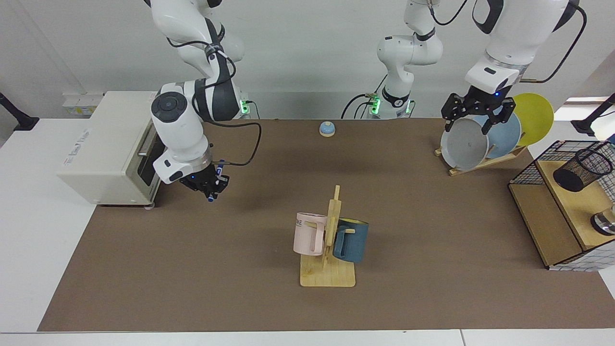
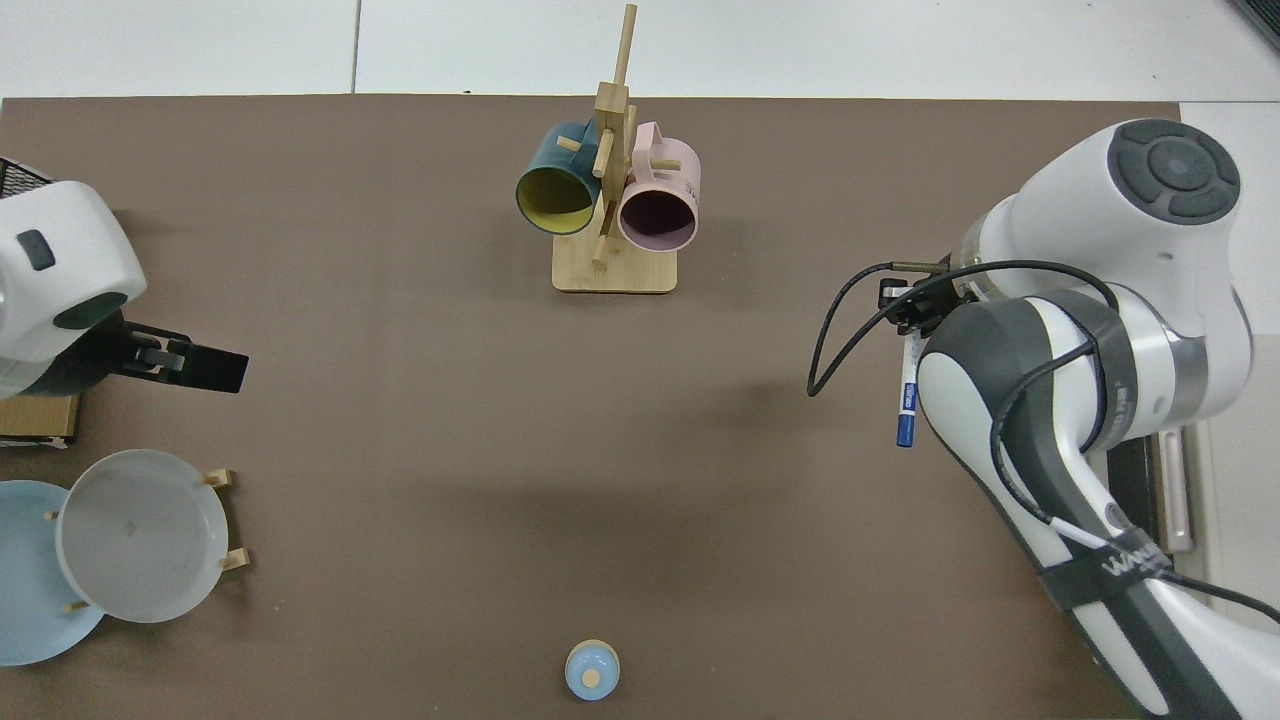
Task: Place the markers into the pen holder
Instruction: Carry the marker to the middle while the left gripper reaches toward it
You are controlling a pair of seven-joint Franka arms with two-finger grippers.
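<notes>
The marker (image 2: 907,385) is gripped in the right claw (image 1: 210,185), lifted clear of the surface (image 1: 240,269) beside the toaster oven (image 1: 110,144). In the top view its long axis is seen running toward the robots' side, blue end leading. The pen holder (image 1: 582,169) is found upright on the wooden shelf (image 1: 567,211) at the far end, well apart, nearer the left claw (image 1: 473,117), which is held spread above the plates (image 1: 468,144).

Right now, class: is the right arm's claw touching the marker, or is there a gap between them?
Touching. In the top view the marker juts from under the right claw, lifted clear of the mat, so it is gripped.
</notes>
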